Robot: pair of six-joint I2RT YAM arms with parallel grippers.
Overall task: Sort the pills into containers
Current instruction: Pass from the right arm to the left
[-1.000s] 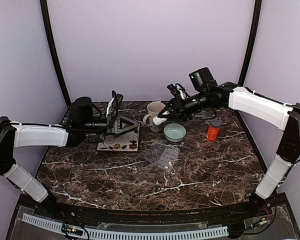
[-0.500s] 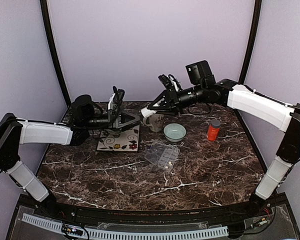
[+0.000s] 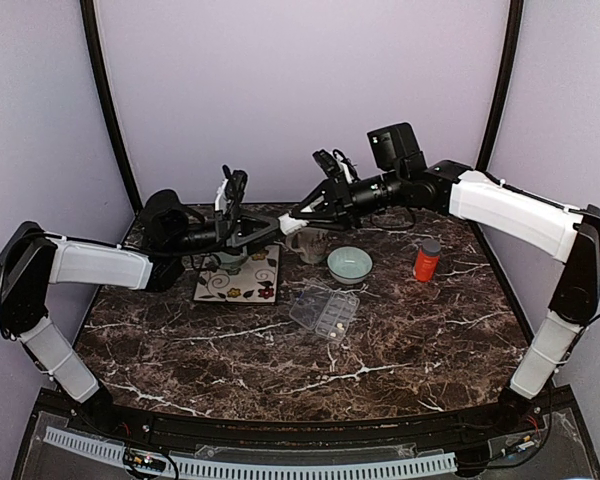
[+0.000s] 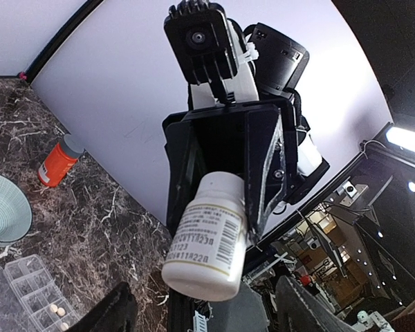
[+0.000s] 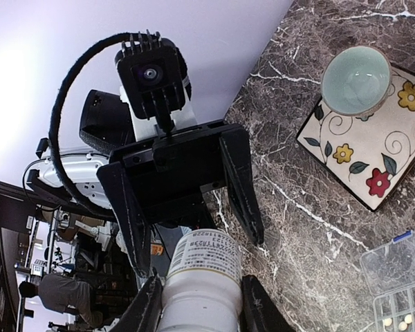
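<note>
White bottle [image 5: 204, 263] hangs in mid-air, up behind the pill box [image 3: 323, 311] and a bit to its left. R gripper [image 5: 199, 306] has it, jaws closed on the end nearest its own cam, w/ a finger on each side. L gripper [image 3: 267, 228] faces it head-on from further left of the box. Its jaws are spread wide, one finger either side of the bottle's free end, w/ gaps showing and no grip. Label and barcode face the L wrist cam. Pill box, clear plastic, lies flat on the marble table [image 3: 280, 370]. A few pills [image 3: 332, 326] sit in compartments on its near right side; can't tell about other cells. Green bowl [image 3: 350, 264] is just behind the box. Mug [image 3: 308, 244] is behind-left of the box, below the bottle in the top view. Orange bottle [image 3: 426, 260] w/ grey cap stands upright, right of the box and well apart. Flowered tile [image 3: 242, 284] lies left of the box, w/ a 2nd bowl [image 5: 356, 79] standing on it.
</note>
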